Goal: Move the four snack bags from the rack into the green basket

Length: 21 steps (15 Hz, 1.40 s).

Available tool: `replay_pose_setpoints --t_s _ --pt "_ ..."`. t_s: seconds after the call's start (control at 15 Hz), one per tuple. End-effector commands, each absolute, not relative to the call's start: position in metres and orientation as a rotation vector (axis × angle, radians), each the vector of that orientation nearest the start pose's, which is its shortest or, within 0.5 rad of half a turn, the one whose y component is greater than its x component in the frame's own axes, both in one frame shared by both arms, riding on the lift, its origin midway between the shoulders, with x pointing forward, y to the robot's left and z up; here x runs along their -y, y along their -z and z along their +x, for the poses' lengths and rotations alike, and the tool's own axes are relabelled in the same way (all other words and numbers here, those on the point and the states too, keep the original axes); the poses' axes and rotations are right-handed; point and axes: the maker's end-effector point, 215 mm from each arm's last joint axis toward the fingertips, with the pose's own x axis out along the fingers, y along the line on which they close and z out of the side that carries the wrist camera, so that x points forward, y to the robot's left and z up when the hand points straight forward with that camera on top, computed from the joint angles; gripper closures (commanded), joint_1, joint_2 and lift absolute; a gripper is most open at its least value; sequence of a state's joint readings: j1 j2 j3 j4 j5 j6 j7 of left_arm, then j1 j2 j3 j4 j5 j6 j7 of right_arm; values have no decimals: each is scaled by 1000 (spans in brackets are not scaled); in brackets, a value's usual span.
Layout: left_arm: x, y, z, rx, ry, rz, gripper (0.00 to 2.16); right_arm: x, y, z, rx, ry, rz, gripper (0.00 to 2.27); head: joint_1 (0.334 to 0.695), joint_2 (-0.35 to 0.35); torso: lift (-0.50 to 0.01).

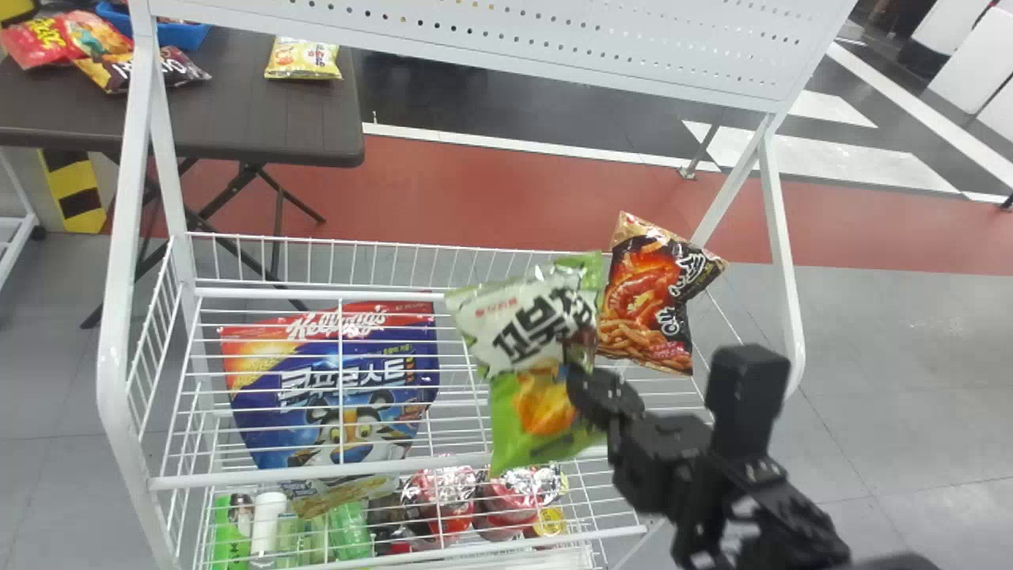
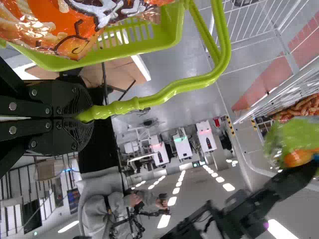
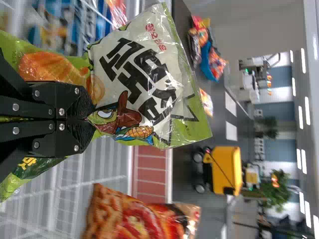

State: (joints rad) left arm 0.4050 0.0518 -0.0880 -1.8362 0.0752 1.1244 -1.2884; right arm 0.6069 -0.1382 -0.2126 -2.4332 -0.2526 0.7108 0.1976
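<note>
The robot's chunky black right arm (image 1: 744,467) is made of big blocks with square and round corners. It has a few pale grey patches. In the left wrist view, thin black cables (image 2: 203,218) loop by it, and it has a tiny purple spot (image 2: 265,225). The black metal left gripper (image 2: 84,118) has flat bars, round silver screws (image 2: 12,106) and rounded tips with fine, curved lines. The black metal right gripper (image 1: 587,386) looks much the same, with shiny round screws and bumpy lines near its tips.
</note>
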Motion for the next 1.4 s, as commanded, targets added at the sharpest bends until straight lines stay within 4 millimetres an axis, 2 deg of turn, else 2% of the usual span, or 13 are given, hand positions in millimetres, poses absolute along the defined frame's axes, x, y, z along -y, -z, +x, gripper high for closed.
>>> replay_pose_setpoints --t_s 0.0,0.2,0.4,0.6,0.8,1.0,1.33 --pt "3 497 190 -1088 1211 -811 2054 248 394 343 -546 -197 106 2142 695 -350 0" --pt "4 498 191 -1084 1209 -805 2054 233 452 290 -734 -248 180 2142 695 -350 0" --pt "5 496 192 -1075 1213 -807 2054 218 503 249 -884 -280 212 2142 695 -350 0" --pt "4 495 194 -1065 1215 -804 2054 200 542 216 -989 -319 224 2142 695 -350 0" --pt "4 495 194 -1065 1215 -804 2054 183 569 183 -1086 -356 247 2142 695 -350 0" --pt "6 495 193 -1066 1221 -805 2054 157 580 173 -1114 -410 254 2142 695 -350 0" --pt "8 493 190 -1069 1230 -804 2054 129 597 204 -1083 -449 268 2142 695 -350 0"
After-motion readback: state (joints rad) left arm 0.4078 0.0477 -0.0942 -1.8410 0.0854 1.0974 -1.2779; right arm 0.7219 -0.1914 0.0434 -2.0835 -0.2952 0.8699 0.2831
